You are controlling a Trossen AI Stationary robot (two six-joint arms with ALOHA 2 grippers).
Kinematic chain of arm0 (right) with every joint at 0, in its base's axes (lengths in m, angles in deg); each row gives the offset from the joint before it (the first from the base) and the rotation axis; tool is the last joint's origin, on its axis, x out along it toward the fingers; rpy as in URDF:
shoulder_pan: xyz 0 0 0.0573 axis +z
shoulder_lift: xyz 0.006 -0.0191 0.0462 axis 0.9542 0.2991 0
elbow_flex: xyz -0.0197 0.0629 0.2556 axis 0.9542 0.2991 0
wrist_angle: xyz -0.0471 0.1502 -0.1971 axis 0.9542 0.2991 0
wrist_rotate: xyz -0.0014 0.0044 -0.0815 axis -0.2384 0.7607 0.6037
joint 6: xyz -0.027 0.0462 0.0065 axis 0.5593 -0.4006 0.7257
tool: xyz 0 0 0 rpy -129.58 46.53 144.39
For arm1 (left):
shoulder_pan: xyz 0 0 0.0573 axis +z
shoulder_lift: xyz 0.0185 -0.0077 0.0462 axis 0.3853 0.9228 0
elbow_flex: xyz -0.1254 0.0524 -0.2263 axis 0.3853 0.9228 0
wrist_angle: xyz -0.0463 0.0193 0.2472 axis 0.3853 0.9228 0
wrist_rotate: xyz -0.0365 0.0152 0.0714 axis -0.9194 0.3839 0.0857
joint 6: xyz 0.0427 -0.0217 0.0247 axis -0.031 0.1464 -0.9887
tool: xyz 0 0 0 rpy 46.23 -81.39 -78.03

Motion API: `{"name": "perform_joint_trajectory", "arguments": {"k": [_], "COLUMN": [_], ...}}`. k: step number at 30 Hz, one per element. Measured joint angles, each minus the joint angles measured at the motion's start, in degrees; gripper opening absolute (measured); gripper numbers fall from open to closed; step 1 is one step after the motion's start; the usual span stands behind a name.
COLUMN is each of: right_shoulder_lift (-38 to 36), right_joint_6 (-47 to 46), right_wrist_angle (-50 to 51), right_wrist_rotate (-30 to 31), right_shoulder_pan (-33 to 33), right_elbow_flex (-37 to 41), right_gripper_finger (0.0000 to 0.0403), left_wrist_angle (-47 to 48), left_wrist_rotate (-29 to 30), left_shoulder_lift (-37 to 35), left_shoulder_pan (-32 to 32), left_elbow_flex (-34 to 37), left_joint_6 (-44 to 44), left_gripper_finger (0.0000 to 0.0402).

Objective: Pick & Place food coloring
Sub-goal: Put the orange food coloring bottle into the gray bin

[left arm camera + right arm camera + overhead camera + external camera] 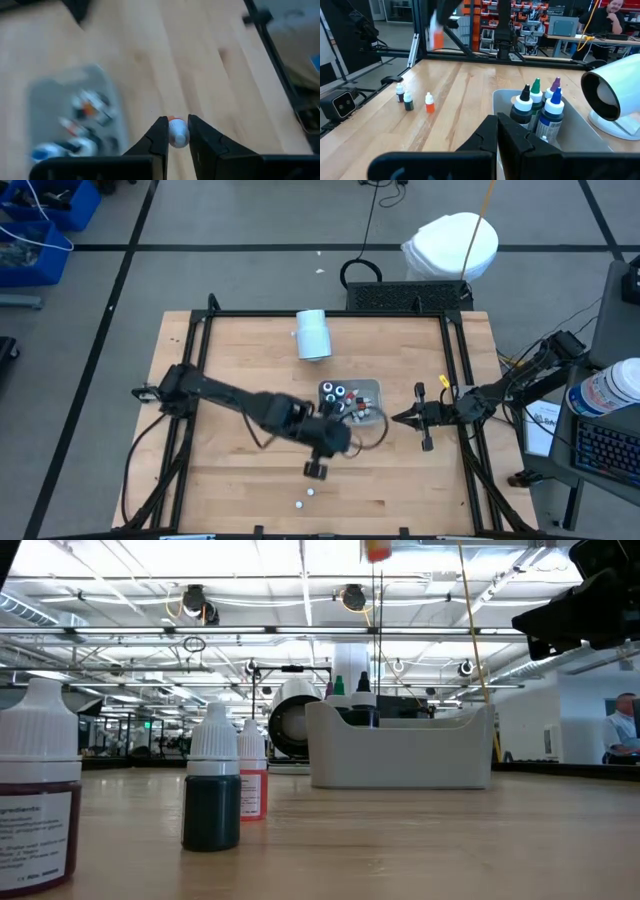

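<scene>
High view first: I have a pale wood table [250,470] inside a black frame, on a grey floor with dark lines; a white cylinder [313,335] lies on its side toward the far edge, and a grey tray [372,390] sits mid-table. Behind it, the low view gives me a big hall with lit ceiling trusses, and the right wrist view shows a person seated at a desk in the background.

My left gripper [178,134] is raised above the table just beside the tray, fingers nearly together and clamped on a small bottle [178,134], white cap showing with a sliver of orange behind it. Its long axis runs away from the camera, cap end toward the lens (in the right wrist view it hangs roughly upright, though blurred).

Taller bottles stand upright in the tray [542,107], tips up: black, green, purple and blue. Three small bottles [408,100] stand upright on the bare wood near the front edge, well apart from the tray; one is dark green, one orange.

My right gripper [498,131] waits near the tray's right side, fingers fully pressed together, holding nothing.
</scene>
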Motion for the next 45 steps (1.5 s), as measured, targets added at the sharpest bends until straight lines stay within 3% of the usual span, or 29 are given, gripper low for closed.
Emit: {"name": "perform_joint_trajectory", "arguments": {"k": [8,13,21,45], "right_shoulder_lift": [-0.03,-1.04,-4.33,-7.36], "right_joint_6": [-1.45,-0.85,1.17,3.75], "right_wrist_angle": [-0.01,-0.57,0.92,3.03], "right_wrist_rotate": [-0.49,-0.51,-1.9,-1.91], "right_shoulder_pan": [0.02,0.04,0.04,0.04], "right_elbow_flex": [-0.02,-0.03,-0.04,-0.04], "right_gripper_finger": [0.0,0.0,0.0,0.0], "left_wrist_angle": [-9.68,-10.12,-14.48,-20.59], "left_wrist_rotate": [-0.84,-5.96,-7.3,-7.61], "left_shoulder_lift": [1.49,6.33,13.7,20.61], "left_shoulder_pan": [10.01,15.33,20.88,21.54], "left_elbow_flex": [-3.16,-3.08,-3.05,-2.99], "left_joint_6": [-5.97,-10.9,-14.94,-14.56], "left_gripper_finger": [0.0055,0.0056,0.0057,0.0058]}}
